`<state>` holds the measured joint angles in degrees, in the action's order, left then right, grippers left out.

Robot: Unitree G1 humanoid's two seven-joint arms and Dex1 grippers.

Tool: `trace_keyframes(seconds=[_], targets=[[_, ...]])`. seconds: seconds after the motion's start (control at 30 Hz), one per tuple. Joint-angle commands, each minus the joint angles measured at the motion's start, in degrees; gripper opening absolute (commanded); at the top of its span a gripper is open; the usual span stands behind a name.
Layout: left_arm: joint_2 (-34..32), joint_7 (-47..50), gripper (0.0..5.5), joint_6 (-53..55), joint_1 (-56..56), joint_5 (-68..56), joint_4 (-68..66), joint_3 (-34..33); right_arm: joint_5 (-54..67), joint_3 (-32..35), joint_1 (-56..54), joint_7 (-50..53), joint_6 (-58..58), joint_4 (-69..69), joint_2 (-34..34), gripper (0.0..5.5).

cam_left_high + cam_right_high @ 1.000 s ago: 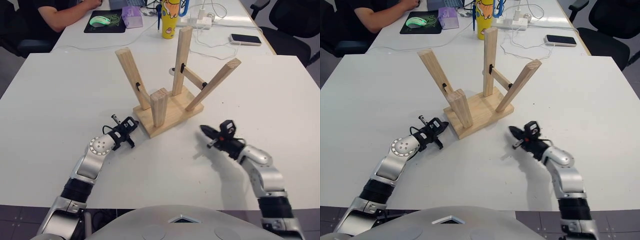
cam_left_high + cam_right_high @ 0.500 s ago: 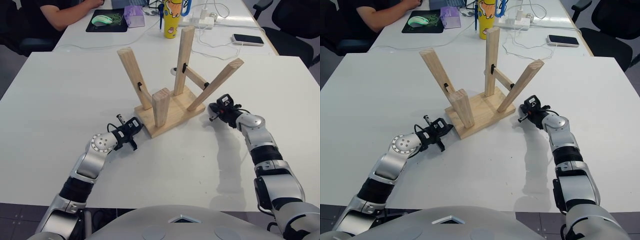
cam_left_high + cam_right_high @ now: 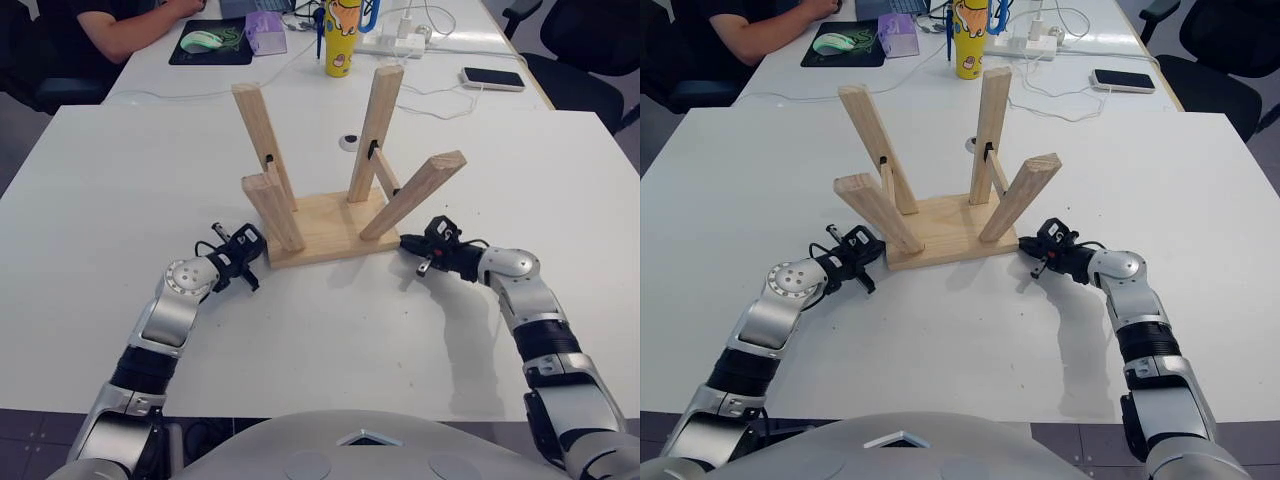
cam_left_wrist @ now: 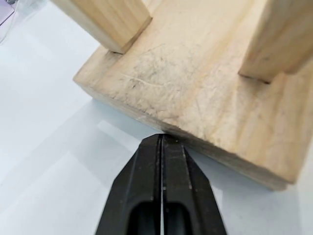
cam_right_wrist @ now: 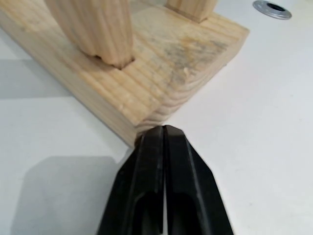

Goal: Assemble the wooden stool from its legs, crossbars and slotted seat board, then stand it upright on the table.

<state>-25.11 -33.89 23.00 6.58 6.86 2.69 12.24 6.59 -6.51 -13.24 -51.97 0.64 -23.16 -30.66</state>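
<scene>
The wooden stool stands upside down on the white table, its seat board (image 3: 322,222) lying flat and its legs (image 3: 377,130) pointing up and splaying outward. A crossbar (image 3: 384,172) joins the two right-hand legs. My left gripper (image 3: 256,256) is shut, its tip against the left edge of the seat board (image 4: 195,93). My right gripper (image 3: 407,244) is also shut, its tip (image 5: 164,131) touching the near right corner of the seat board (image 5: 161,63). Neither gripper holds anything.
A small metal ring is set into the table behind the stool. On the far table stand a yellow cup (image 3: 341,38), a phone (image 3: 491,78), a purple box (image 3: 265,31), and a mouse on a dark pad (image 3: 205,42). Cables trail along the far edge.
The stool has turned on the table, so its long edge now faces me. My right gripper swung in to the board's right corner. My left gripper stayed at the left edge.
</scene>
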Motion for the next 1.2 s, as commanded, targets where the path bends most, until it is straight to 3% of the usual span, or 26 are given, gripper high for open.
trace_keyframes(seconds=[0.03, 0.2, 0.37, 0.43, 0.7, 0.97, 1.2], targets=[[1.6, -3.3, 0.00, 0.4, -2.9, -3.9, 3.8, 1.9, 2.6, -2.9, 9.9, -2.9, 6.0, 10.9, 0.4, 0.02], [1.2, -3.4, 0.00, 1.3, -6.3, -5.5, 7.0, 1.9, 6.2, -1.7, 17.8, -1.3, 12.2, 22.7, -2.0, 0.02], [1.0, -1.9, 0.00, 0.7, -9.3, -6.0, 9.9, 0.7, 5.5, 0.2, 20.9, 1.7, 13.5, 25.3, -3.5, 0.02], [0.8, 2.8, 0.00, -2.8, -11.4, -3.4, 10.9, -1.3, 5.2, 2.5, 22.6, 4.9, 11.9, 25.6, -3.0, 0.02], [4.3, 20.2, 0.00, -12.4, -25.6, 4.9, 14.8, -4.8, 2.6, 11.0, 32.4, 22.0, -7.5, 23.9, 8.1, 0.02], [9.2, 21.5, 0.00, -14.6, -26.1, 3.5, 12.5, -1.1, -0.8, 7.7, 28.6, 33.4, -6.4, 24.5, 18.4, 0.02], [12.4, 21.2, 0.00, -12.2, -26.2, 2.0, 13.3, 0.8, -3.2, 4.3, 28.6, 37.8, 0.0, 28.1, 22.0, 0.02]])
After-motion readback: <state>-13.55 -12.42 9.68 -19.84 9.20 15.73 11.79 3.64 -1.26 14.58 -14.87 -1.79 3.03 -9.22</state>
